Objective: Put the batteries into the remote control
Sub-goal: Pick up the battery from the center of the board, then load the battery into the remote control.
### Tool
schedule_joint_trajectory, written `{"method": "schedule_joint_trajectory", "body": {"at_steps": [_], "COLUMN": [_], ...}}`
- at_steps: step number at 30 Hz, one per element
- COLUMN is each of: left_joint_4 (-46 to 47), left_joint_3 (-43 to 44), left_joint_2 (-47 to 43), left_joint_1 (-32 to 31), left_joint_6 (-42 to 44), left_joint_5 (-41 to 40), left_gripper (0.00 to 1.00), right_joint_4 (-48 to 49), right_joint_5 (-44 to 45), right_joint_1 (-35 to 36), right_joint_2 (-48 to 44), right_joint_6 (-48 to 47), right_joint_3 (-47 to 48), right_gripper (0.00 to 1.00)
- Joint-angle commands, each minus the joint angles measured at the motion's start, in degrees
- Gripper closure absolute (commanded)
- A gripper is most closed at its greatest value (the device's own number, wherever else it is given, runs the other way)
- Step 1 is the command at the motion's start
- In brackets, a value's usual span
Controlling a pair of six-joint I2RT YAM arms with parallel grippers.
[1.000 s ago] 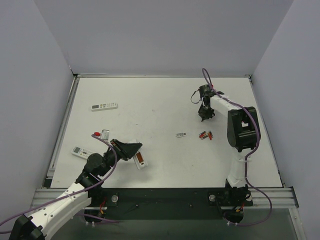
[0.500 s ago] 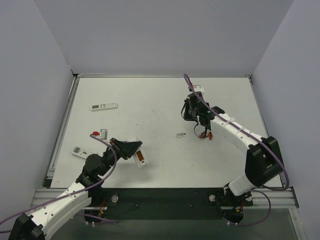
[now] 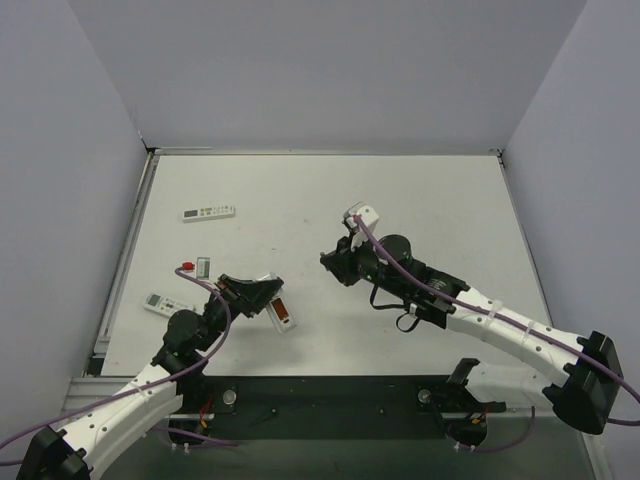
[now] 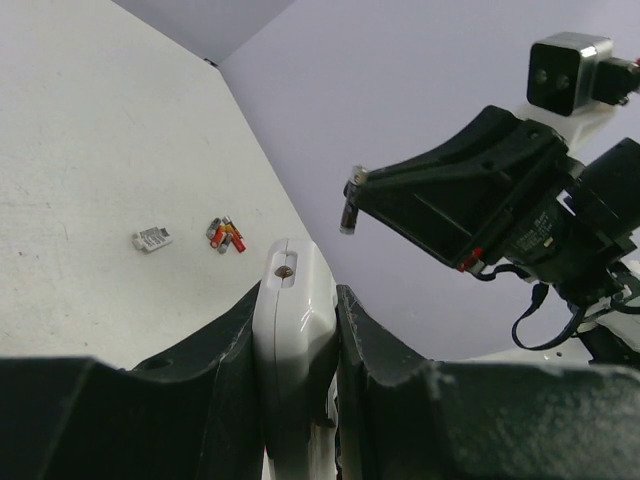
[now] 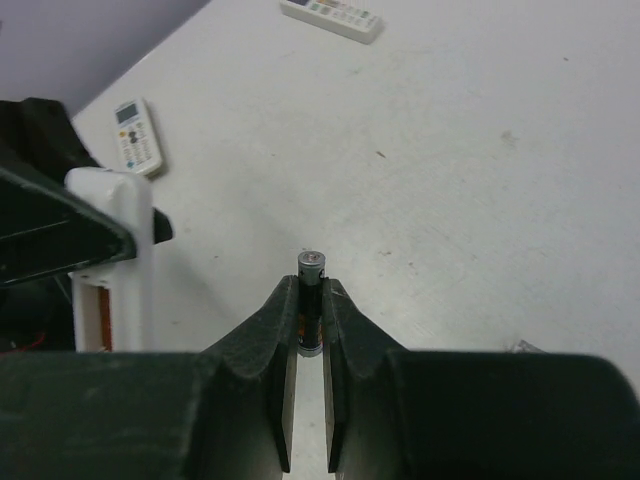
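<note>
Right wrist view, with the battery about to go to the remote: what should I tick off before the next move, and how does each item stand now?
1. Right gripper has the battery: ok, upright between the fingers, its tip protruding.
2. Left gripper has the remote control: ok, clamped on both sides.
3. The battery is apart from the remote control: ok, bare table shows between them.
4. The compartment side faces up: ok, the top view shows an orange strip inside the white frame.
5. A free slot for this battery: cannot tell.
6. The battery's polarity against the slot: cannot tell.
</note>
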Motion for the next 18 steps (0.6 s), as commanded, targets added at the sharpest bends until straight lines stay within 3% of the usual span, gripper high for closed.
{"method": "schedule_joint_trajectory", "body": {"at_steps": [1,8,18], "left_joint_4": [5.99,4.85,2.12], "left_joint_3": [-1.67,-1.49,-1.23], "left_joint_2": [0.60,1.39,1.30], "left_joint_1": [0.08,0.08,0.08], "left_joint_6": [-2.08,-3.84,-5.33], "left_joint_5": [-0.40,-1.72,-4.18], "left_gripper": [1.00,1.00,1.00], "right_joint_4": [9.78,15.85,19.81], "right_joint_5": [-4.38,-6.84,-2.89], "right_joint_1": [4.42,11.36,19.10], "right_joint_2": [-2.79,-3.58,1.33], "right_joint_6": [-3.14,-4.20,-6.75], "right_joint_3": [-1.85,-4.49,-4.22], "right_gripper": [1.00,1.00,1.00]}}
